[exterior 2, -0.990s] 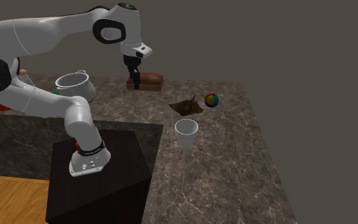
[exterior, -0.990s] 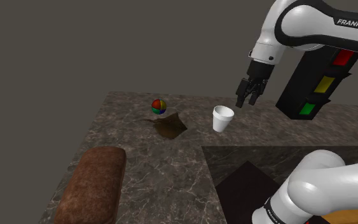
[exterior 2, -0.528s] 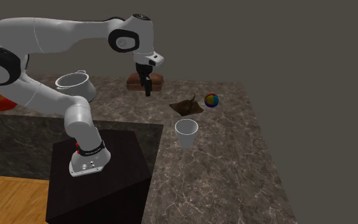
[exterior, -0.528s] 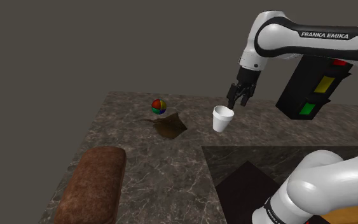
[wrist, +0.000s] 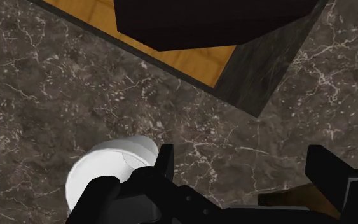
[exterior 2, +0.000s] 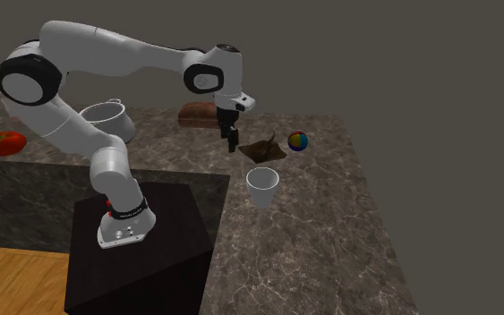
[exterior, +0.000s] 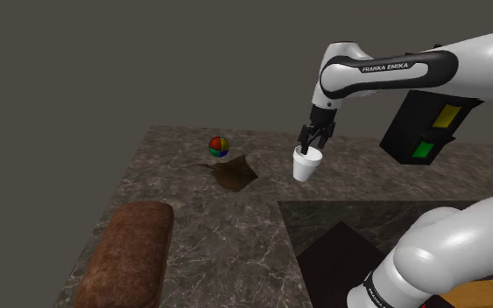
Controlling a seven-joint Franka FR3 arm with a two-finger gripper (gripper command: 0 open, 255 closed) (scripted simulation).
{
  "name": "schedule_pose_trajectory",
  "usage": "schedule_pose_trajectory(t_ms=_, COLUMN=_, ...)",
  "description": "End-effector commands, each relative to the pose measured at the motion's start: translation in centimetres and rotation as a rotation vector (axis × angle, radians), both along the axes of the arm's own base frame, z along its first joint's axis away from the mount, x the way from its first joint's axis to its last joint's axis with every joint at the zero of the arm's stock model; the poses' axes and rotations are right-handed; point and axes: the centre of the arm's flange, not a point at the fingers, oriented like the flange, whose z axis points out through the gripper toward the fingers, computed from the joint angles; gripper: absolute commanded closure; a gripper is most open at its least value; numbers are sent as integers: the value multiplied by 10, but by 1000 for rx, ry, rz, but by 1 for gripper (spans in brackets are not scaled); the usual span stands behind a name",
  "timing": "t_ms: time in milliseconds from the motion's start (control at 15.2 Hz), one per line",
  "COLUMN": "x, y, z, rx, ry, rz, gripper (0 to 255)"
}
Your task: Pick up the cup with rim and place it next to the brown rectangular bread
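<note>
Legibly, FRANKA EMIKA marks the arm (exterior: 384, 70) above the white cup (exterior: 304, 169).

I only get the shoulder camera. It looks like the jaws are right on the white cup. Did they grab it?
Observer: No. In the wrist view the cup sits beside the jaws, not in the open gap between them.
Operator: Are they touching it at least?
Observer: No. The second exterior view shows the jaws hanging in the air, with a clear gap to the cup's rim.
Operator: Is there stuff on the table I can't see?
Observer: Yes. A grey pot stands on the counter, far from the cup.
</note>
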Motion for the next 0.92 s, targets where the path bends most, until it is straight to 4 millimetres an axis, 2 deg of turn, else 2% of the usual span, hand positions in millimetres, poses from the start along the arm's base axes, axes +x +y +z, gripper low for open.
schedule_pose_trajectory(t_ms=0, x=19, y=-13, z=-17, rx=-19, ry=2, rz=-2, gripper=0)
schedule_pose_trajectory(t_ms=528, x=83, y=-58, z=-74, rx=-85, ry=11, rz=-11, gripper=0)
schedule_pose_trajectory(t_ms=858, x=81, y=-59, z=-100, rx=-85, ry=11, rz=-11, gripper=0)
